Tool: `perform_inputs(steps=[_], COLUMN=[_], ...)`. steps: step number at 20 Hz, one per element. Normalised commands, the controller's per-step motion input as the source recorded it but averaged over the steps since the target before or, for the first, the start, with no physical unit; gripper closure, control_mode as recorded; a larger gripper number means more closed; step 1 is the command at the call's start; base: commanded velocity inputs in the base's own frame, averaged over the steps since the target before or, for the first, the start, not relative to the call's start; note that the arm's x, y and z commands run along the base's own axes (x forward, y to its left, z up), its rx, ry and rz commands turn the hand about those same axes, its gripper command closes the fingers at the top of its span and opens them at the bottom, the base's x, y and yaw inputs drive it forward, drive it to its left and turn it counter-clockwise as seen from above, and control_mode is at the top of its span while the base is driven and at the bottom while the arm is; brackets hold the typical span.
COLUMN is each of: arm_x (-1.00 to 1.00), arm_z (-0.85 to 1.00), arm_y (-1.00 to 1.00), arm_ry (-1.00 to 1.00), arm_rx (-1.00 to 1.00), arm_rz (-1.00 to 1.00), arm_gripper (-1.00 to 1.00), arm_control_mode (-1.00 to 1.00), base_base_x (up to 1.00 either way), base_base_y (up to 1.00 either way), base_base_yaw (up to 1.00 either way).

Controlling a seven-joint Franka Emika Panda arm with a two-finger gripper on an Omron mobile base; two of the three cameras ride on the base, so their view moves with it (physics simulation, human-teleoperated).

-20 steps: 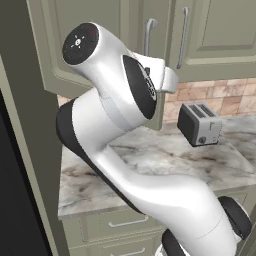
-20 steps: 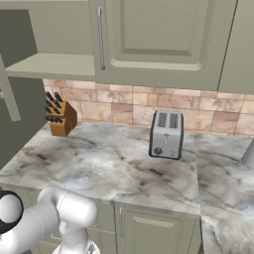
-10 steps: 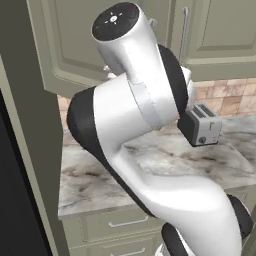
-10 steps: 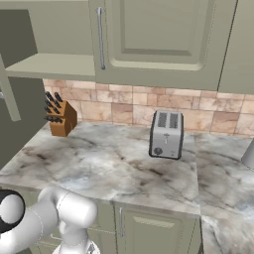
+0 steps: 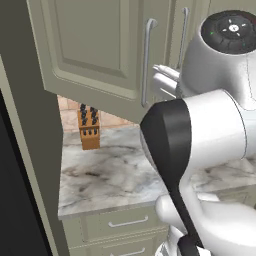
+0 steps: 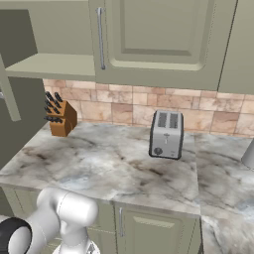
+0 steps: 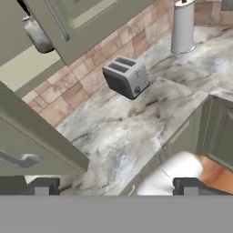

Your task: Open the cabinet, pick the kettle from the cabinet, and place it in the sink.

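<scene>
Cabinet (image 6: 149, 39) door open, kettle (image 7: 37, 34) on its shelf; gripper (image 7: 113, 185) released, held high near the open door.

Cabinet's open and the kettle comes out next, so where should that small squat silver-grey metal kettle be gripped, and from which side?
Probably the thin black handle atop the silver-grey kettle, jaws entering through the open front of the pale grey-green cabinet: the rounded body looks wide and smooth, and the shelf blocks approach from below.
</scene>
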Motion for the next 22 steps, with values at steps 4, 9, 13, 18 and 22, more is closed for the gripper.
perform_inputs(steps=[4, 9, 13, 18, 22], arm_x=[-0.05, -0.04, 0.02, 0.25, 0.24], arm_z=[-0.12, -0.01, -0.05, -0.20, -0.16], arm_y=[-0.65, -0.62, -0.45, -0.20, -0.01], arm_ry=[-0.01, 0.06, 0.18, 0.22, 0.12], arm_rx=[0.11, 0.08, 0.16, 0.24, 0.27], arm_rz=[0.05, 0.05, 0.15, 0.26, 0.32], arm_gripper=[-1.00, -1.00, -1.00, -1.00, -1.00], arm_control_mode=[-1.00, -1.00, -1.00, -1.00, -1.00], base_base_x=[0.00, 0.00, 0.00, 0.00, 0.00], base_base_y=[0.00, 0.00, 0.00, 0.00, 0.00], base_base_yaw=[0.00, 0.00, 0.00, 0.00, 0.00])
